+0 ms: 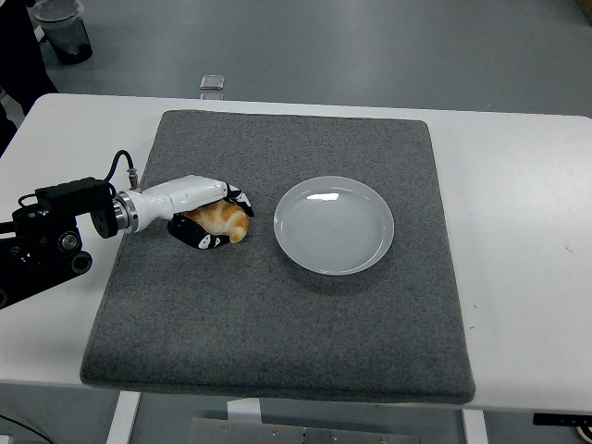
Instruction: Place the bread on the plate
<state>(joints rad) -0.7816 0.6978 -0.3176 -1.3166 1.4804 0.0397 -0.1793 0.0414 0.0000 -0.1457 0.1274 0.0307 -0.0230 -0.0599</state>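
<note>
Head view: wrapping left hand (211, 220) fingers around bread (222, 220) toward table's left edge; grasping step. Next, calling for lifting rightward onto plate (334, 225).

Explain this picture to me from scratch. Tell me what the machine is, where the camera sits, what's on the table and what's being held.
The camera sits high on the robot, looking down over a white table. The machine is a two-armed humanoid; only its left arm shows, entering from the left. Its robot hand has its fingers curled around a golden piece of bread, which lies on a grey mat. Beside it, to the right, waits an empty white plate, where the bread should go. The right arm is out of view.
</note>
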